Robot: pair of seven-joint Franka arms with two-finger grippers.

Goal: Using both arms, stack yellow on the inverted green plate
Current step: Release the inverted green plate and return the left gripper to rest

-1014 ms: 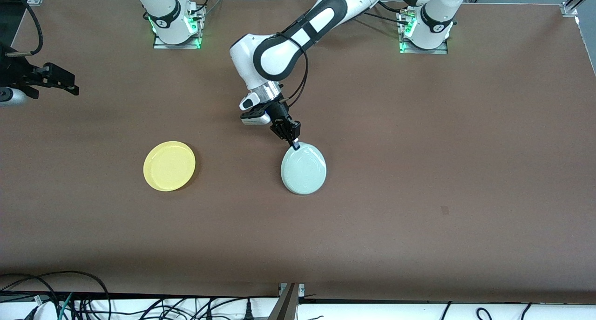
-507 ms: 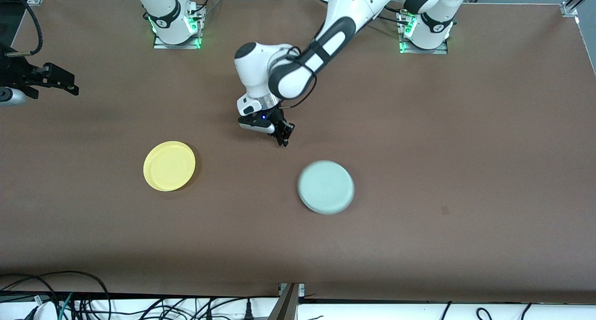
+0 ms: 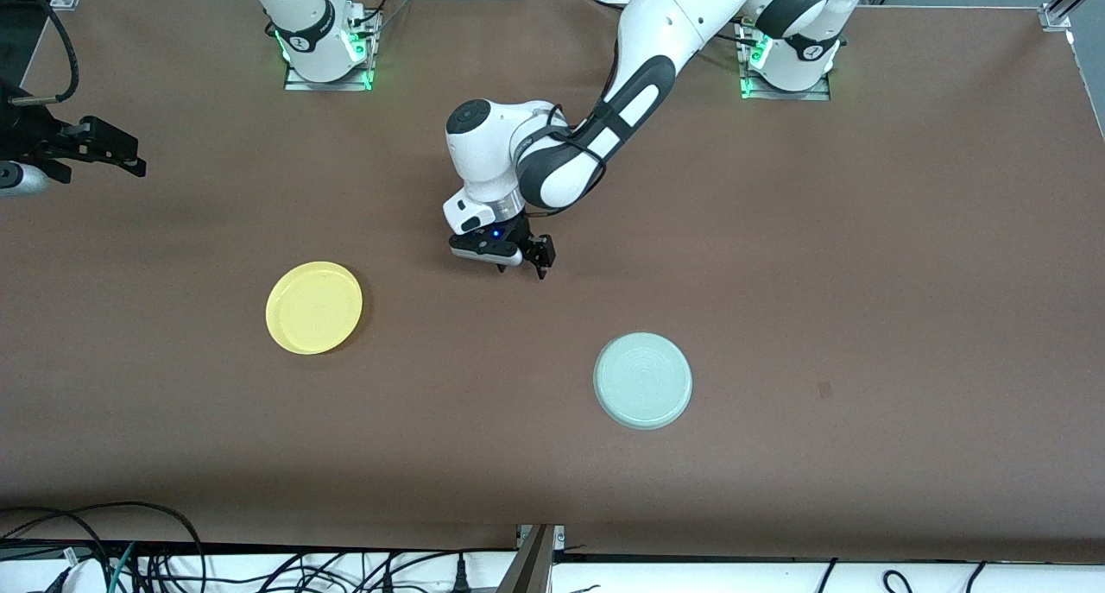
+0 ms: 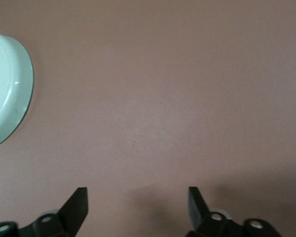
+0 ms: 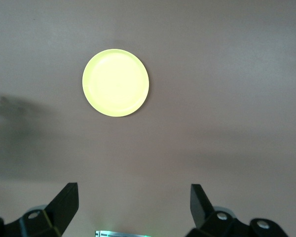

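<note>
The green plate point(image 3: 643, 380) lies upside down on the table, concentric rings showing, with nothing touching it. Its rim also shows at the edge of the left wrist view point(image 4: 5, 89). The yellow plate point(image 3: 314, 307) rests right side up toward the right arm's end, apart from the green one. My left gripper point(image 3: 523, 271) hangs low over bare table between the two plates. It is open and empty point(image 4: 138, 190). My right gripper point(image 5: 133, 195) waits high up, open and empty, with the yellow plate point(image 5: 116, 82) seen well below it.
The two arm bases point(image 3: 326, 53) point(image 3: 786, 66) stand along the table edge farthest from the front camera. Cables point(image 3: 129, 558) run along the edge nearest that camera. The brown table point(image 3: 863, 274) is bare around both plates.
The left gripper opened after the green plate's rim had left it. The plate dropped away and now lies inverted, nearer the front camera and toward the left arm's end.
</note>
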